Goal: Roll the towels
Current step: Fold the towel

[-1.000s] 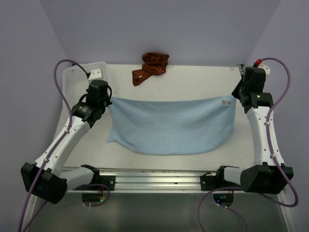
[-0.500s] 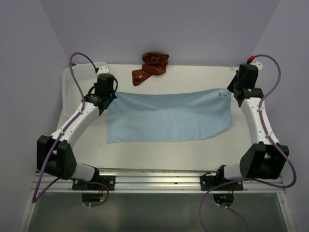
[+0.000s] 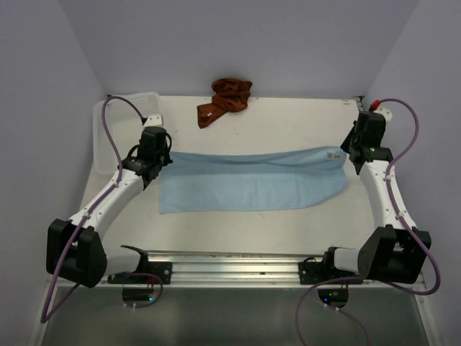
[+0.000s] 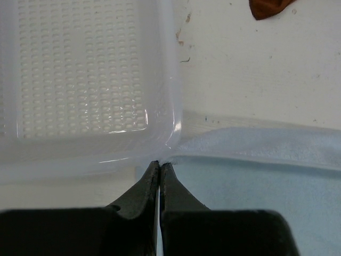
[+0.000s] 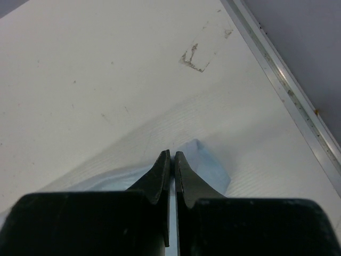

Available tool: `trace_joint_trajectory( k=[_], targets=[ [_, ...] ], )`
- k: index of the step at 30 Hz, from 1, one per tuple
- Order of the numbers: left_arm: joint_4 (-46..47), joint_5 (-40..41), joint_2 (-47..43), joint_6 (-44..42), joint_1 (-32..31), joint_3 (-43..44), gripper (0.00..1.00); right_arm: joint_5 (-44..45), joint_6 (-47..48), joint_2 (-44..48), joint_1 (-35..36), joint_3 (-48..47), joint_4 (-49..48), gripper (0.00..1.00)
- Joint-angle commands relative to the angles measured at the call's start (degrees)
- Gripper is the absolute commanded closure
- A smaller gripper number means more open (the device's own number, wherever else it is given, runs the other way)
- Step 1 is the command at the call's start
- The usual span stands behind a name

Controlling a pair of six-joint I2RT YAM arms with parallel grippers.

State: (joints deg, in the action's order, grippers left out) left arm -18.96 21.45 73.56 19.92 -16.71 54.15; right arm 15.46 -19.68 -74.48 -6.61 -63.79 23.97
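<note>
A light blue towel [image 3: 252, 180] lies spread across the middle of the table, its far edge lifted a little and stretched between both grippers. My left gripper [image 3: 164, 153] is shut on the towel's far left corner [image 4: 176, 158]. My right gripper [image 3: 347, 150] is shut on the far right corner [image 5: 205, 160], near a small white tag [image 3: 332, 153]. A rust-red towel [image 3: 225, 99] lies crumpled at the table's far edge; a bit of it shows in the left wrist view [image 4: 269, 7].
A clear plastic bin [image 3: 119, 130] stands at the far left, right beside my left gripper; its corner shows in the left wrist view [image 4: 160, 80]. A metal rail [image 3: 230, 259] runs along the near edge. The table's right rim [image 5: 287, 85] is close to my right gripper.
Both grippers carried the towel's top edge away and down, then a little nearer. The hanging towel now lies flat on the table, with its far edge folding over.
</note>
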Motion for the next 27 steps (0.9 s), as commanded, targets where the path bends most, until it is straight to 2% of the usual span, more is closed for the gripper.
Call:
trace_joint_trajectory(
  k=[1,7,21,27],
  targets=[
    [2.26,-1.76,-2.36,-0.06,0.45,-1.24,1.00,0.09,-0.44,2.49,-0.68,0.77,-0.68,1.00],
    [0.77,-2.30,-4.30,1.96,0.45,-2.82,1.00,0.45,-1.41,3.72,-1.65,1.82,1.96,1.00],
    [2.52,-2.38,-11.77,7.41,0.45,-13.19,1.00,4.13,-3.17,9.35,-2.88,8.06,4.94,1.00],
    [1.30,-1.86,-13.44,7.68,0.45,-14.42,1.00,3.08,-4.75,11.19,-2.97,11.40,5.04,1.00]
  ],
)
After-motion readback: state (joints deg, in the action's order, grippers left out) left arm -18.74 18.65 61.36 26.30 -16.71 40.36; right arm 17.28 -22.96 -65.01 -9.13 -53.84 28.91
